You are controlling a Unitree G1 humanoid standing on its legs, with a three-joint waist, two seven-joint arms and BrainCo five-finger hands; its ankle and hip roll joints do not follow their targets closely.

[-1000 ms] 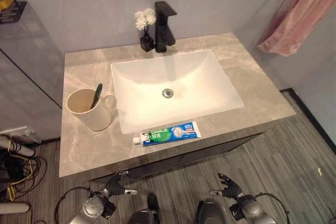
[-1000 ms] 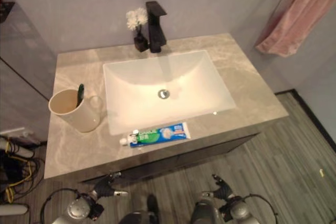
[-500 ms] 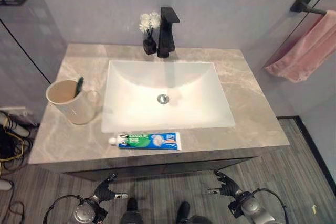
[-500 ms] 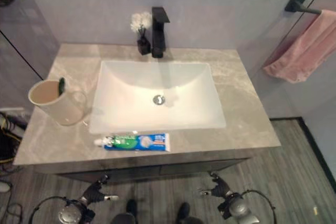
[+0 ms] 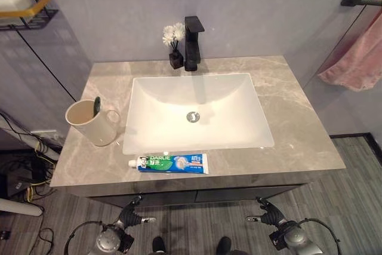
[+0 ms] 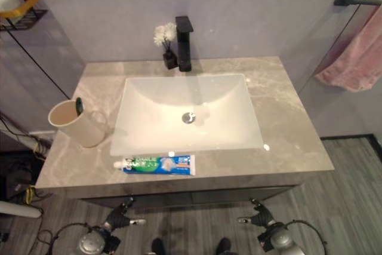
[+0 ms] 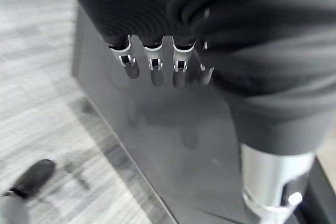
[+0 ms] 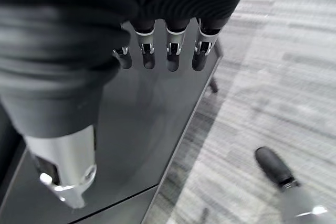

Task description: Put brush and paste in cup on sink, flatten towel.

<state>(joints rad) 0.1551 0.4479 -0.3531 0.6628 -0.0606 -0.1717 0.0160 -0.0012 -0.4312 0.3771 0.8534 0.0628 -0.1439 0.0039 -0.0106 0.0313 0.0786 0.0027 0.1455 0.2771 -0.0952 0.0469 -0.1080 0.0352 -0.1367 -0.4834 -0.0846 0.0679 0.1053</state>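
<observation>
Eye views: glossy rectangular sink point(image 5: 149, 141); left of it, round cream cup point(image 5: 89, 125) holding green brush point(image 5: 96, 106); flat paste tube point(image 5: 172, 163) before it; pink towel point(image 5: 361, 58) bunched right. Wrist views: left hand point(image 7: 157, 66), right hand point(image 8: 163, 56), straight-fingered, empty.

The grey marble counter point(image 5: 286, 97) is bare right of the white rectangular basin point(image 5: 230, 120). A black tap point(image 5: 192, 43) and small black flower vase point(image 5: 175, 58) stand at the back edge. The cream mug point(image 5: 89, 123) occupies the left strip; the blue-green toothpaste tube point(image 5: 170, 163) lies along the front strip.
</observation>
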